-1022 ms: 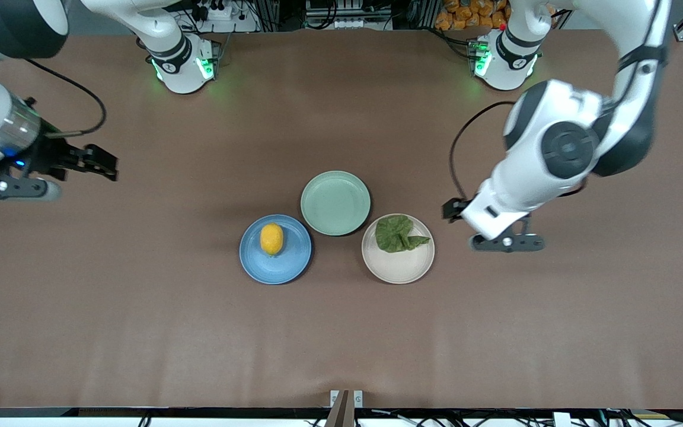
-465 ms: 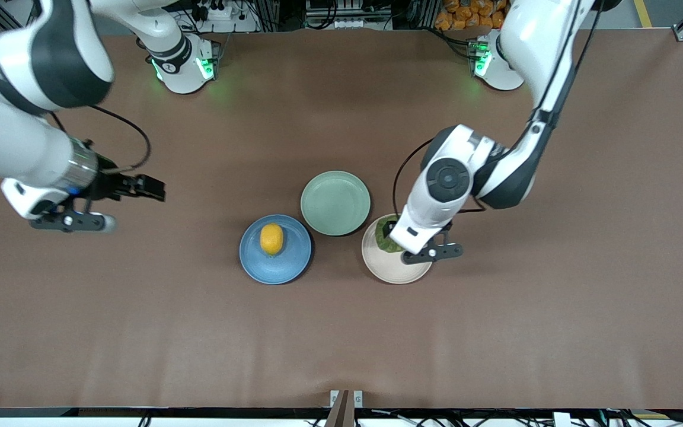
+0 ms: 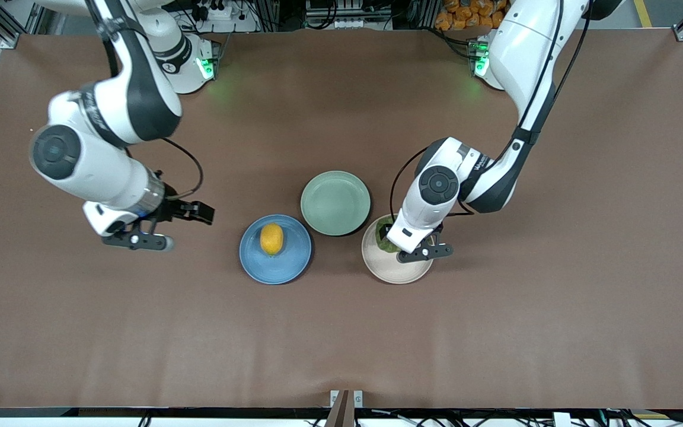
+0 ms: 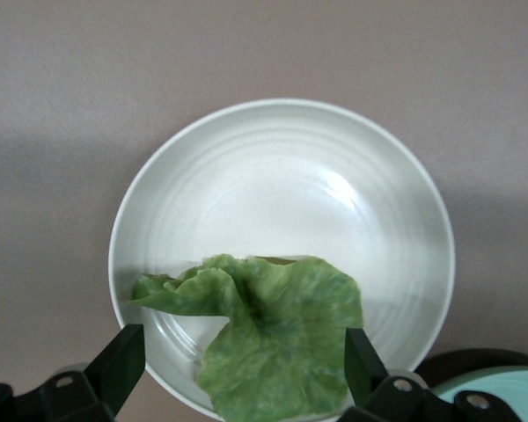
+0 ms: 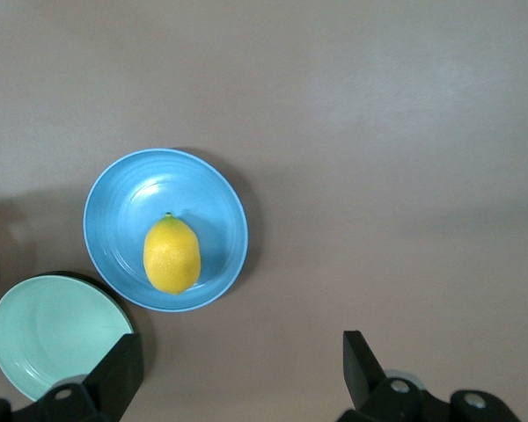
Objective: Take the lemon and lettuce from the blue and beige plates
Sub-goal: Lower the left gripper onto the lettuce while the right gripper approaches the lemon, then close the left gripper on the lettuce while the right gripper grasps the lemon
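The lemon point(image 3: 271, 239) lies on the blue plate point(image 3: 287, 264). The lettuce point(image 3: 383, 233) lies on the beige plate point(image 3: 398, 270), mostly hidden under the left hand. My left gripper point(image 3: 393, 235) is open just over the lettuce. In the left wrist view its fingers point(image 4: 123, 360) straddle the lettuce point(image 4: 282, 334) on the beige plate point(image 4: 290, 176). My right gripper point(image 3: 201, 212) is open and empty over bare table, beside the blue plate toward the right arm's end. The right wrist view shows the lemon point(image 5: 172, 255) on the blue plate point(image 5: 123, 198), apart from my right gripper point(image 5: 238, 374).
An empty mint-green plate point(image 3: 335, 203) sits between the two plates, farther from the front camera and close to both; it also shows in the right wrist view point(image 5: 53, 330). Brown table point(image 3: 341, 332) lies all around.
The left gripper has moved in over the beige plate and come down to just over the lettuce. The right arm has swung in from the table's end toward the blue plate.
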Controlling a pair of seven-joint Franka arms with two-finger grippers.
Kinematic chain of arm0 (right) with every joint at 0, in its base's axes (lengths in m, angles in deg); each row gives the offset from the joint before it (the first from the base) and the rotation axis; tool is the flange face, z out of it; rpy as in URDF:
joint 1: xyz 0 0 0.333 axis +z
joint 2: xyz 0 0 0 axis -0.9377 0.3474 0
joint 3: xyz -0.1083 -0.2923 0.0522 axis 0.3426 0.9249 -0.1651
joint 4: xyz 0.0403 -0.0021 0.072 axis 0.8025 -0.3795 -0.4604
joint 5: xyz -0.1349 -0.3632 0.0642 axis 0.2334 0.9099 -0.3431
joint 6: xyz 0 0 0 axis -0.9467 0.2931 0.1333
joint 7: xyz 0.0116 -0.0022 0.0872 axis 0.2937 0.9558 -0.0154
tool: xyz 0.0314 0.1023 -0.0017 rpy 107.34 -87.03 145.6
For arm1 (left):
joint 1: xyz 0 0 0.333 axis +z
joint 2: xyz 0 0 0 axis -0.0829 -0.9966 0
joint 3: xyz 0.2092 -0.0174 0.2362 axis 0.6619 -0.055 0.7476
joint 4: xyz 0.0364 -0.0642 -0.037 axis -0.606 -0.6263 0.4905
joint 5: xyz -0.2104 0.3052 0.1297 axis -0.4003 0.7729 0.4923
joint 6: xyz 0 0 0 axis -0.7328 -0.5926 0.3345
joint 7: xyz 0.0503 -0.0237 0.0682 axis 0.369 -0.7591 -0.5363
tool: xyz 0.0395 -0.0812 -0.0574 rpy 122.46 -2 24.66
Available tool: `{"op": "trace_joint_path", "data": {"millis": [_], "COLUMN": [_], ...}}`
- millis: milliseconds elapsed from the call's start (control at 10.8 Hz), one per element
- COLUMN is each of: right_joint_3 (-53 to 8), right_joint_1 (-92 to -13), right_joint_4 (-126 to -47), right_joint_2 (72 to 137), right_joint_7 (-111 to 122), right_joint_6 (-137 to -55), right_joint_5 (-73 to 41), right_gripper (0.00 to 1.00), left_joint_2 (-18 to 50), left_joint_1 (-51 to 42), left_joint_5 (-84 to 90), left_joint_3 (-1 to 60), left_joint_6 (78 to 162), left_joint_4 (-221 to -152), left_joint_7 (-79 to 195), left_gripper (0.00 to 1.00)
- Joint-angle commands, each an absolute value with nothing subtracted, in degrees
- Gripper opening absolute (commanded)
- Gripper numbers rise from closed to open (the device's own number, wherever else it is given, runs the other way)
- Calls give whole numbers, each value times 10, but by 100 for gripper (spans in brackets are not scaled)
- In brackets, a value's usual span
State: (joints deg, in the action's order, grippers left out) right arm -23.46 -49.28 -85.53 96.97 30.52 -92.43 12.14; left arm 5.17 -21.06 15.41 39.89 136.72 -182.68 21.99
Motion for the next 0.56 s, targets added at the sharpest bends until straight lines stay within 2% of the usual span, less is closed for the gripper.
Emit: {"op": "trace_joint_path", "data": {"millis": [0, 465], "right_joint_3": [-231, -230], "right_joint_1": [-481, -438], "right_joint_4": [-865, -872], "right_joint_2": [989, 1061], "right_joint_7": [316, 376], "right_joint_6": [-957, -1067], "right_joint_5": [91, 91], "right_gripper": [100, 100], "left_joint_2": [52, 27], "left_joint_1": [-213, -219], "left_joint_5": [166, 167], "left_joint_3": [400, 400], "left_joint_6": [1406, 1424], "left_joint_4": [-1855, -1847], "left_joint_7": [198, 179], "left_gripper": [100, 100]}}
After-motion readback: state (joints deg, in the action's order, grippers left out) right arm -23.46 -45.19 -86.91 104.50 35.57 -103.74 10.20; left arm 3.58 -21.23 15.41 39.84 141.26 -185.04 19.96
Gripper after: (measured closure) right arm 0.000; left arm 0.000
